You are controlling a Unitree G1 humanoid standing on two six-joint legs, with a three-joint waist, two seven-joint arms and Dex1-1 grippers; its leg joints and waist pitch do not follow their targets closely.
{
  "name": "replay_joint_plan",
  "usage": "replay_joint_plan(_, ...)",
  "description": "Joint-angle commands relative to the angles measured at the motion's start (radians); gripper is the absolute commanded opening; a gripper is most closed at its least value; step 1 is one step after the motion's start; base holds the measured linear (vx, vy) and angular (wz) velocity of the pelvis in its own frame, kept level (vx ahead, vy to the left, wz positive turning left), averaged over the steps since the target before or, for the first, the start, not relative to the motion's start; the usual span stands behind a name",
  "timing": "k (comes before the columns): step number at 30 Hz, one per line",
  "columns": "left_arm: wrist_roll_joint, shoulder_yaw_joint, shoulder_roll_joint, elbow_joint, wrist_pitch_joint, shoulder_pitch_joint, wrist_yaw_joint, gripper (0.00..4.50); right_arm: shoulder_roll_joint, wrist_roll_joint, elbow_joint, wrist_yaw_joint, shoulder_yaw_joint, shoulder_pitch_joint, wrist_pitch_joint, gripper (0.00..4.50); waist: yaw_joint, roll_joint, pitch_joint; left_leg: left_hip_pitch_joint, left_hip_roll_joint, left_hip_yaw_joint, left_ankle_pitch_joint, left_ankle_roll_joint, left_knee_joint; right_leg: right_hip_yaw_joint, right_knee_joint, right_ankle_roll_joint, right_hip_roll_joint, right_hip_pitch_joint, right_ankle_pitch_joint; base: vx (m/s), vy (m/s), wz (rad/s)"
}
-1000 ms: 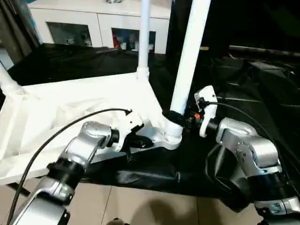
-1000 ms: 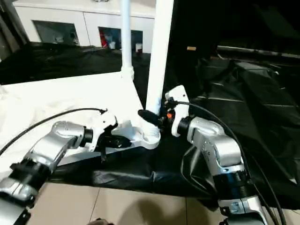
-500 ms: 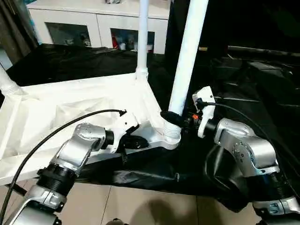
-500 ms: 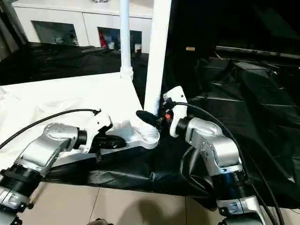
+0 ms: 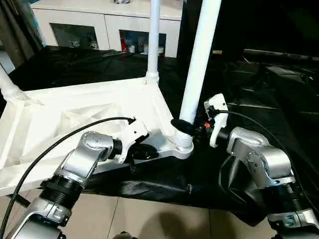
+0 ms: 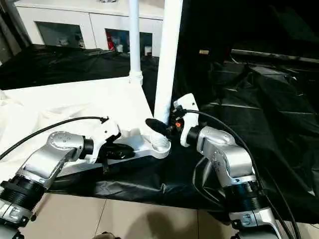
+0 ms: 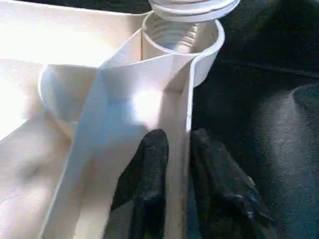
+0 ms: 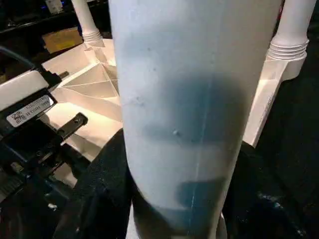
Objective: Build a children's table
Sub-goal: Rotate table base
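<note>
1. Lying upside down on black sheeting, the white tabletop shows its ribbed underside up; near edge overhangs the tiled floor.
2. Near-right corner socket has a leg standing in it, roughly upright w/ a slight lean; threaded collar visible at the socket mouth.
3. Right gripper is clenched round that leg's lower end, just above the socket, black fingers wrapping both sides of the tube in the right wrist view.
4. Left gripper is pinched onto the tabletop's near rim, just beside the same socket. Left wrist view: one finger inside the thin rim wall, the other outside, wall between them.
5. Far-right corner holds another leg, upright. A third leg shows at the far-left corner, tilted in view, top cut off.
6. Behind the sheeting: white cabinet w/ glass doors, small items inside, too small to tell.
7. Black cable runs along the left forearm to the wrist; another loops at the right wrist.
</note>
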Motion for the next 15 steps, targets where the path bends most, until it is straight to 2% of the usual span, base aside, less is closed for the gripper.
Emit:
replay_joint_plan(1,0.008,-0.013,0.006,-0.001,-0.002,0.007,-0.002,1.04,0.002,-0.009,0.009,-0.003,-0.009,-0.020,-0.015,1.91,0.003,-0.001,-0.074,0.022,0.082,-0.035,-0.171,-0.008,-0.083,0.072,-0.067,-0.204,-0.095,0.043,-0.170,0.000,0.000,0.00)
replay_joint_plan(9,0.023,-0.023,0.010,0.021,-0.020,0.005,-0.001,1.04,0.012,-0.022,0.033,-0.013,-0.010,-0.026,-0.038,1.91,0.002,0.002,-0.075,0.022,0.082,-0.035,-0.172,-0.013,-0.084,0.072,-0.064,-0.211,-0.094,0.043,-0.150,0.000,0.000,0.00)
replay_joint_plan(10,0.021,-0.023,0.009,0.022,-0.019,0.005,-0.003,0.86,0.013,-0.023,0.037,-0.014,-0.011,-0.027,-0.041,1.91,0.003,0.002,-0.076,0.022,0.082,-0.035,-0.171,-0.013,-0.083,0.072,-0.064,-0.212,-0.094,0.044,-0.145,0.000,0.000,0.00)
replay_joint_plan(15,0.010,-0.010,-0.003,0.028,-0.019,-0.003,0.009,0.55,0.020,-0.033,0.065,-0.017,-0.013,-0.037,-0.062,1.91,0.002,0.003,-0.075,0.022,0.081,-0.034,-0.178,-0.014,-0.083,0.072,-0.064,-0.218,-0.094,0.043,-0.146,0.000,0.000,0.00)
